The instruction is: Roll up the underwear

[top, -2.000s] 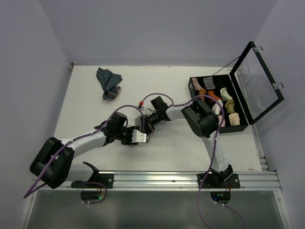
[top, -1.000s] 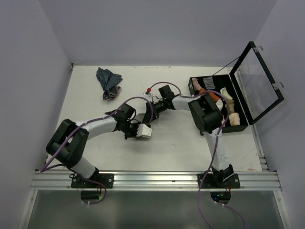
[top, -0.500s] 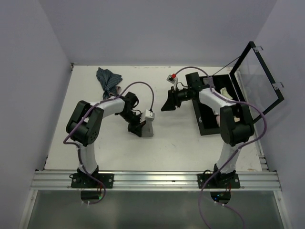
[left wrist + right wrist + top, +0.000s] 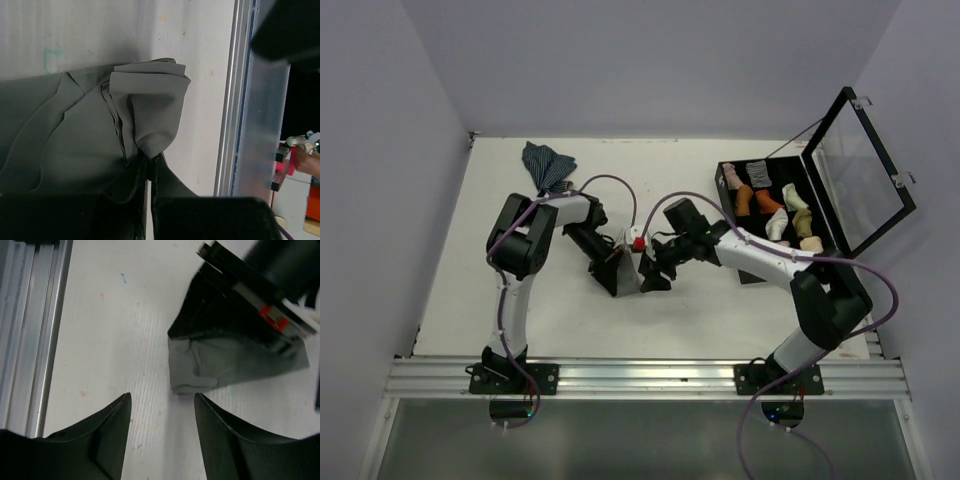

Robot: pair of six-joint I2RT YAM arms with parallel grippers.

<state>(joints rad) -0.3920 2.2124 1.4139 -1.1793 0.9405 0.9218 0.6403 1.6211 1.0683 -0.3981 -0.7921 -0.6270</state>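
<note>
The grey underwear (image 4: 627,276) lies bunched near the table's middle. My left gripper (image 4: 609,267) is shut on it, and in the left wrist view a folded wad of the underwear (image 4: 150,107) is pinched at the tips of the left gripper (image 4: 149,162). My right gripper (image 4: 648,272) stands open just right of the underwear. In the right wrist view the right gripper (image 4: 162,396) points at the near corner of the underwear (image 4: 192,372), its fingers apart and not touching the cloth, with bare table between them.
A striped blue cloth (image 4: 548,172) lies crumpled at the back left. A black box (image 4: 753,270) with its clear lid (image 4: 865,170) raised stands at the right, holding several rolled items. An aluminium rail (image 4: 650,378) runs along the near edge.
My right gripper has swung from beside the box back toward the underwear. The left gripper has closed on the underwear, which shifted slightly.
</note>
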